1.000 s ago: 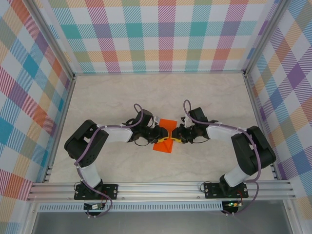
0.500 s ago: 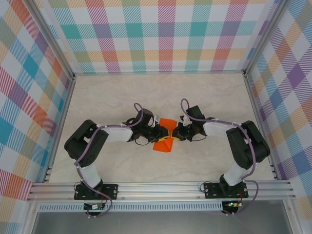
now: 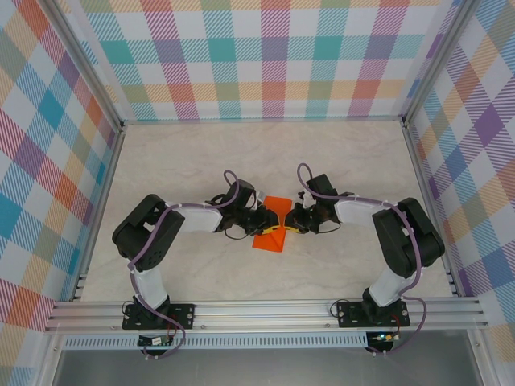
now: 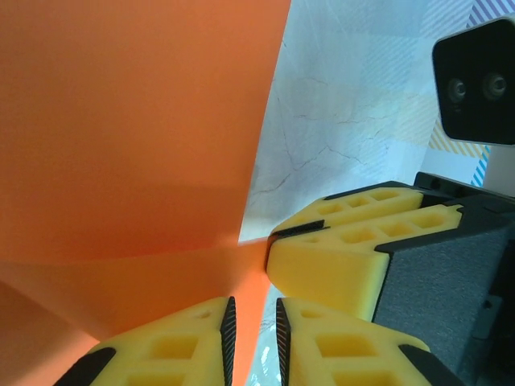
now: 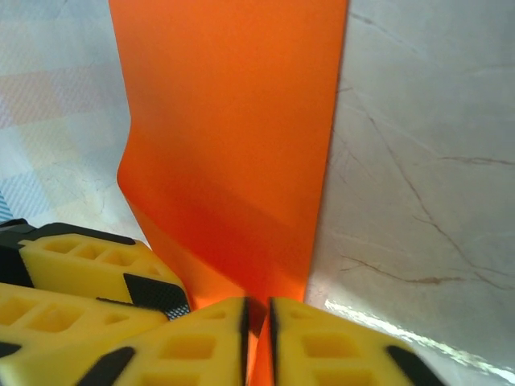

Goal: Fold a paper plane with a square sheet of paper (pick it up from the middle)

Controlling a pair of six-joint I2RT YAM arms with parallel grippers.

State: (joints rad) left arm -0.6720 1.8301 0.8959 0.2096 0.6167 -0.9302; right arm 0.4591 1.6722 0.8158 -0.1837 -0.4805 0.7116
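Orange sheet of paper (image 3: 270,239) lies near the middle of the marble-patterned table (image 3: 241,161), between the two arms. It is not flat: part of it is lifted and bent where the claws meet it.

Left gripper (image 3: 264,223): comes in from the left and reaches across the sheet to near its right edge. From its wrist camera, the left gripper (image 4: 252,338) has its yellow fingers drawn almost together. Only a thin slot remains, and an edge of the sheet (image 4: 137,121) runs into that slot. Reads as not pinched on the paper. The right claw's yellow fingers (image 4: 338,249) sit just beside, touching the same edge.

Right gripper (image 3: 288,223): comes in from the right, directly facing the left one, tips close together over the sheet. From its wrist camera, the right gripper (image 5: 257,330) is also nearly closed, with the orange sheet (image 5: 233,121) seen through the narrow gap and rising away from the tips as a curved strip. Bare table (image 5: 418,161) shows to the right of it. A left-claw finger (image 5: 80,265) is at the lower left, against the paper.
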